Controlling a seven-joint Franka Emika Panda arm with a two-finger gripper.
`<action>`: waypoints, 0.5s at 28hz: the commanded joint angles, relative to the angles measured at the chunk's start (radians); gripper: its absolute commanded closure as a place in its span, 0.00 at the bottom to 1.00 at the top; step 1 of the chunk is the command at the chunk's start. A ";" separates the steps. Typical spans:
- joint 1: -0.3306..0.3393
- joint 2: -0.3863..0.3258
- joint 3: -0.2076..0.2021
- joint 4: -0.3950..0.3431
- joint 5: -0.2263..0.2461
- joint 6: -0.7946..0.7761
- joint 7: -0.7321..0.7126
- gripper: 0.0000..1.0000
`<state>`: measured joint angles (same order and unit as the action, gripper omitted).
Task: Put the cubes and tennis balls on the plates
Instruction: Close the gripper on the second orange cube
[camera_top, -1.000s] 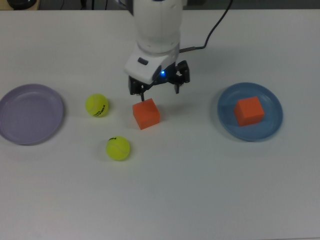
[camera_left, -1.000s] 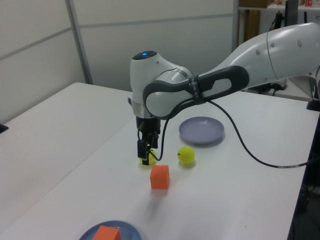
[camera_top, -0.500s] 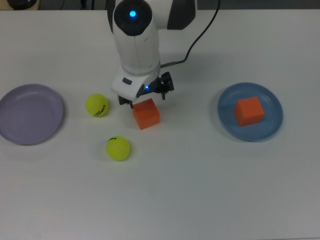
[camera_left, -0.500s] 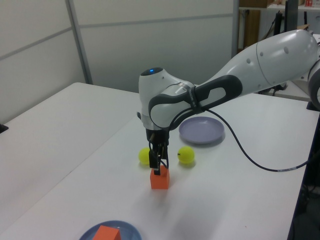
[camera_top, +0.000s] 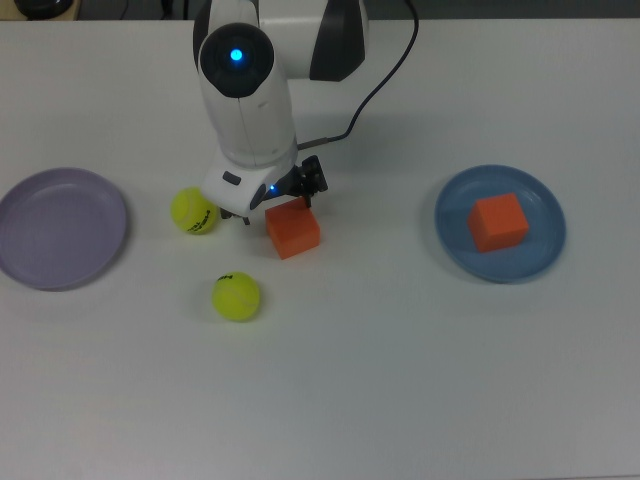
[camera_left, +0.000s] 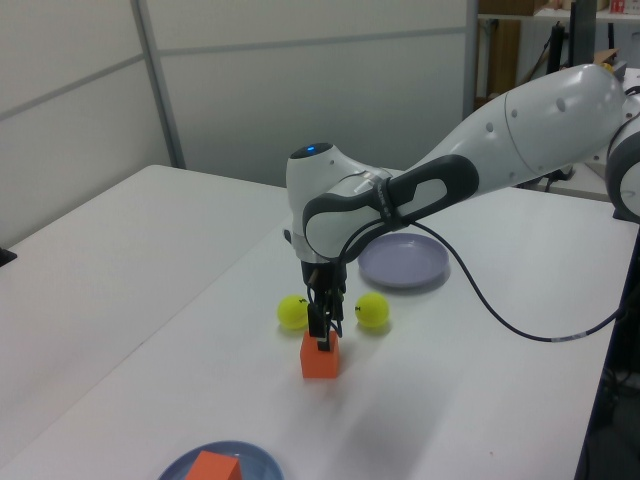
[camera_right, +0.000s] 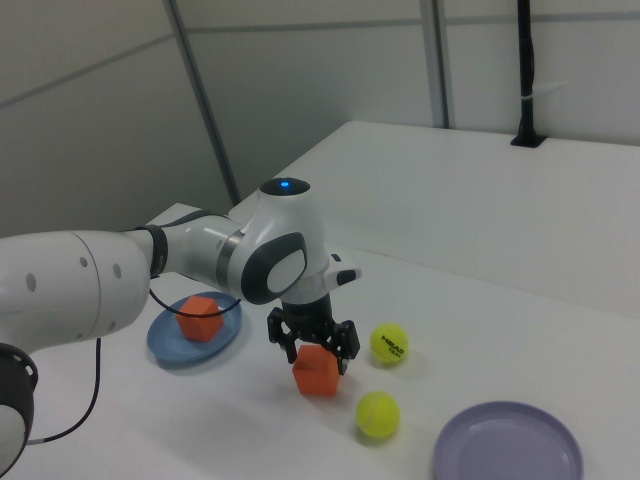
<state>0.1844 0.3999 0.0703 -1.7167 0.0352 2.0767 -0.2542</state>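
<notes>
Top view: a matte orange cube (camera_top: 293, 228) sits on the white table (camera_top: 400, 380) at its centre, with fuzzy tennis balls at its 9 o'clock (camera_top: 193, 211) and 7 o'clock (camera_top: 236, 297), a second cube (camera_top: 498, 221) on the round blue plate (camera_top: 455, 243) at 3 o'clock, and the lavender plate (camera_top: 60, 228) far at 9 o'clock. Left view: the glossy white arm (camera_left: 480, 140) bends down, its gripper (camera_left: 322, 335) pointing straight at the near cube's (camera_left: 320, 358) top. Right view: the gripper's (camera_right: 314, 350) fingers (camera_right: 283, 346) are spread, straddling the cube (camera_right: 316, 372), apparently not yet pressed against it.
</notes>
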 joint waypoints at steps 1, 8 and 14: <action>0.009 0.019 -0.003 -0.011 0.020 0.048 -0.025 0.00; 0.021 0.019 0.005 -0.012 0.022 0.060 -0.016 0.00; 0.043 0.039 0.005 -0.009 0.020 0.069 -0.002 0.00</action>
<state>0.2064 0.4237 0.0812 -1.7168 0.0353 2.1062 -0.2537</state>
